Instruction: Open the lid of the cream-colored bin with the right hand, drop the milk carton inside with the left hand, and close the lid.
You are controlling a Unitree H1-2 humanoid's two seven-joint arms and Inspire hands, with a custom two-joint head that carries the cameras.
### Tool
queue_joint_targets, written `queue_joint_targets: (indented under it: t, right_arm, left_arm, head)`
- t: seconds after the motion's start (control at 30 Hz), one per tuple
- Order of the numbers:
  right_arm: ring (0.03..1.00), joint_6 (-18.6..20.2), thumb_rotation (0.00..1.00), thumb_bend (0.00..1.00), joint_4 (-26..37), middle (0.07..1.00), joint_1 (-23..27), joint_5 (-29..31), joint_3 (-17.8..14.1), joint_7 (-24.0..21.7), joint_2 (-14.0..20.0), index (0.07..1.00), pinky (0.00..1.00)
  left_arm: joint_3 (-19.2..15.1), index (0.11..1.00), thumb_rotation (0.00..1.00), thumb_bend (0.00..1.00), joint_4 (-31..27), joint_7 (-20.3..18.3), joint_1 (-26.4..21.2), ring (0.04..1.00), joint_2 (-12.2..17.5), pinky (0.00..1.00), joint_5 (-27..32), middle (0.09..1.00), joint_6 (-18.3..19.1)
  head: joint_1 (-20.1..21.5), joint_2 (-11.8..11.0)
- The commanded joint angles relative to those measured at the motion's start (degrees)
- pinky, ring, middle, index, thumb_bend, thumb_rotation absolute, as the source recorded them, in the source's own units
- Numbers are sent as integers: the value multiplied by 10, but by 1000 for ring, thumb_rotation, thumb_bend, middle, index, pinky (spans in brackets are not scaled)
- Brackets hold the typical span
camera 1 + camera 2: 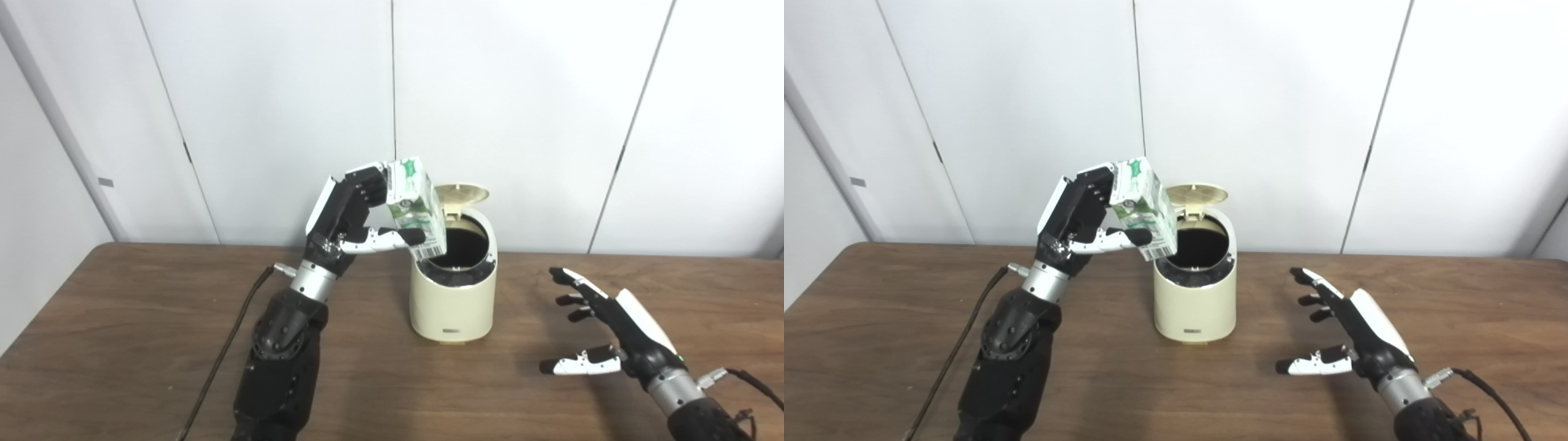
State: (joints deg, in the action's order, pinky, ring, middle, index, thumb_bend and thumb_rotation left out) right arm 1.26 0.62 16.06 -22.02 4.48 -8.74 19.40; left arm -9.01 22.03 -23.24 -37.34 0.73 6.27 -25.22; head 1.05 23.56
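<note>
The cream-colored bin (452, 306) stands on the table's middle with its round lid (462, 194) flipped up at the back, showing a dark inside. My left hand (349, 217) is shut on the green-and-white milk carton (416, 205), holding it tilted over the bin's left rim, its lower corner at the opening. My right hand (603, 334) hovers open above the table to the right of the bin, fingers spread, touching nothing.
The brown wooden table (122, 318) runs wide on both sides of the bin. A white panelled wall (551, 92) stands close behind. Cables (226, 349) trail from both wrists, one along the left arm.
</note>
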Motion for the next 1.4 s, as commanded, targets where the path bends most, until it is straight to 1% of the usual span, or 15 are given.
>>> queue_joint_targets:
  t: [0.0,0.13,0.33,0.4,0.5,0.6,0.63,0.73,0.77,0.87,0.97,1.03,1.13,1.23,1.37]
  right_arm:
    - [785,-21,137,743,21,899,15,-1,-4,17,2,905,662]
    - [776,-25,127,750,24,887,11,-4,-3,24,-2,896,648]
    - [816,-11,132,739,33,905,7,-5,-3,19,-4,910,691]
    - [819,-9,136,738,34,907,5,-7,-3,20,-4,912,697]
    - [806,-11,134,740,32,905,4,-6,-4,21,-4,912,683]
    - [808,-11,144,745,30,905,4,-6,-5,22,-4,909,672]
    - [807,-11,149,746,29,905,4,-7,-5,23,-4,909,671]
    - [801,-13,153,747,25,903,6,-7,-6,24,-5,909,666]
    - [801,-13,159,746,24,900,7,-7,-6,25,-5,908,667]
    - [799,-14,166,742,22,899,8,-7,-5,24,-5,910,672]
    - [796,-16,168,741,21,898,9,-6,-5,25,-6,909,675]
    - [795,-17,174,741,21,897,9,-6,-5,25,-7,908,678]
    - [803,-16,180,743,21,898,10,-5,-5,25,-6,910,686]
    - [815,-17,177,742,20,902,11,-4,-6,25,-6,913,691]
    - [813,-15,191,745,19,900,12,-9,-5,27,-3,915,687]
  left_arm:
    - [-4,510,0,502,2,-4,-43,446,-5,445,7,495,-17]
    - [-2,510,0,502,18,2,-46,448,-8,449,-11,494,-17]
    - [-3,508,0,502,43,7,-53,449,-13,454,-20,488,-17]
    - [-2,509,0,502,50,14,-56,450,-14,463,-26,486,-17]
    - [7,507,0,502,52,54,-57,451,-13,469,-48,486,-17]
    - [34,507,0,503,47,114,-55,452,-5,471,-78,486,-17]
    - [56,506,0,503,44,154,-54,454,3,473,-98,487,-17]
    - [139,503,0,503,36,289,-50,455,35,472,-156,490,-17]
    - [164,501,0,503,36,324,-51,455,44,471,-166,492,-17]
    - [226,498,0,503,38,413,-55,455,67,471,-185,493,-17]
    - [279,495,0,504,42,486,-61,455,87,474,-197,495,-17]
    - [323,496,0,504,51,553,-71,454,104,473,-218,495,-17]
    - [377,498,0,504,69,643,-86,452,122,468,-252,494,-17]
    - [417,504,0,504,93,731,-98,452,131,461,-309,490,-17]
    - [460,515,0,504,127,825,-115,445,140,441,-369,486,-17]
  head:
    - [3,-1]
    - [9,-1]
    - [12,0]
    - [13,0]
    - [14,3]
    - [14,4]
    - [14,4]
    - [12,5]
    - [12,5]
    - [12,5]
    - [12,6]
    - [12,7]
    - [12,8]
    - [11,9]
    - [11,10]
